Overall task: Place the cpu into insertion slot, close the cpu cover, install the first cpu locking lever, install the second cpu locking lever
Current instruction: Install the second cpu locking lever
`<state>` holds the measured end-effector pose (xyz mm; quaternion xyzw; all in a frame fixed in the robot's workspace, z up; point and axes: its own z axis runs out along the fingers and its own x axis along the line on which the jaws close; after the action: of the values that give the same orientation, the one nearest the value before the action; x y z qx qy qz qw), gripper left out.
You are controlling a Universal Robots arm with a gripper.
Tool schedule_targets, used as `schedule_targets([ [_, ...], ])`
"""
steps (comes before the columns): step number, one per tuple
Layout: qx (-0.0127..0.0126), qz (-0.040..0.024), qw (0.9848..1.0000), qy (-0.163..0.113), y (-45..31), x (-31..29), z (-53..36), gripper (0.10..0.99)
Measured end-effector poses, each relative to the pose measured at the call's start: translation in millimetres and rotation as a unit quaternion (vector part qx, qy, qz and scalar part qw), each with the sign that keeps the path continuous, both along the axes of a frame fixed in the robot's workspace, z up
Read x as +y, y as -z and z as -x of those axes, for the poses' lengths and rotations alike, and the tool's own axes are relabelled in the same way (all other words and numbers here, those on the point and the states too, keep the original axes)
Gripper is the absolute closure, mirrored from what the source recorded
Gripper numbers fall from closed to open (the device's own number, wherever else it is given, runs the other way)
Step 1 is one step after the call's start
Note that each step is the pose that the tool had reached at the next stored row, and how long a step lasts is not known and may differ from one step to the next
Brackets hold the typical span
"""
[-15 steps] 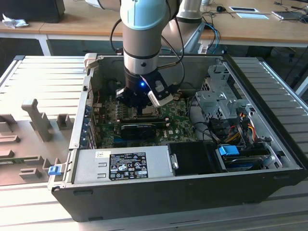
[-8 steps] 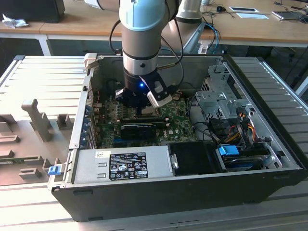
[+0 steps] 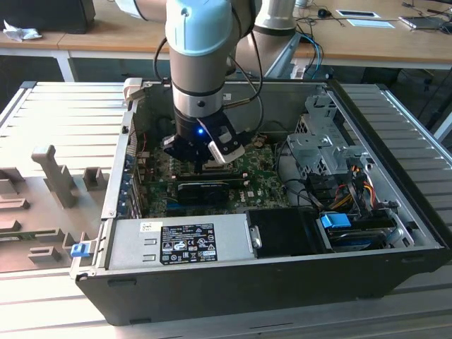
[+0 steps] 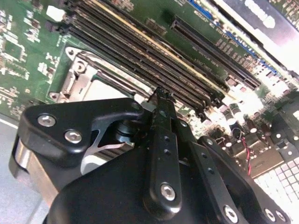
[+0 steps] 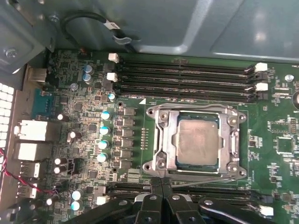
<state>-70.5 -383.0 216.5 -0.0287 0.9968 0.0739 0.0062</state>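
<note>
Wooden counters (image 3: 367,42) are running along the back of the room while an open computer case (image 3: 212,296) is lying on a grey slatted platform (image 3: 63,113), with grey fixture blocks (image 3: 53,176) standing at the exterior view's left. Inside the case, the arm is holding its pincer (image 5: 161,184) low over the green motherboard (image 5: 79,93), fingers (image 5: 154,196) pressing together and gripping nothing. Just beside the fingertips, the cpu (image 5: 198,140) is sitting in the insertion slot (image 5: 219,164) with the cpu cover (image 5: 167,140) lying closed around it, next to the memory slots (image 5: 187,79).
</note>
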Motion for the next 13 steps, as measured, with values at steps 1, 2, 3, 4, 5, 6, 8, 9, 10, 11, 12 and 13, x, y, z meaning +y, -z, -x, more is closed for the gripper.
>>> schedule_targets([
  [1, -0.0001, -0.0013, 1.0000, 0.000, 0.9, -0.1, 0.4, 0.980],
  [2, -0.0001, -0.0047, 1.0000, 0.000, 3.3, -0.6, 1.0, 0.980],
  [3, -0.0002, -0.0063, 1.0000, 0.000, 4.5, -0.8, 1.2, 0.980],
  [4, -0.0007, -0.0067, 1.0000, 0.000, 6.0, -0.7, 1.7, 0.980],
  [5, -0.0008, -0.0070, 1.0000, 0.000, 7.0, -0.9, 1.7, 0.980],
  [6, -0.0009, -0.0075, 1.0000, 0.000, 8.0, -0.9, 1.8, 0.980],
  [8, -0.0019, -0.0109, 0.9999, 0.000, 10.6, -1.5, 2.4, 0.980],
  [9, -0.0029, -0.0136, 0.9999, 0.000, 11.4, -1.7, 3.0, 0.980],
  [10, -0.0034, -0.0157, 0.9999, 0.000, 11.8, -1.8, 3.3, 0.980],
  [11, -0.0040, -0.0185, 0.9998, 0.000, 12.3, -1.9, 3.9, 0.980],
  [12, -0.0051, -0.0241, 0.9997, 0.000, 12.7, -2.3, 5.2, 0.980],
  [13, -0.0058, -0.0273, 0.9996, 0.000, 13.1, -2.6, 5.8, 0.980],
])
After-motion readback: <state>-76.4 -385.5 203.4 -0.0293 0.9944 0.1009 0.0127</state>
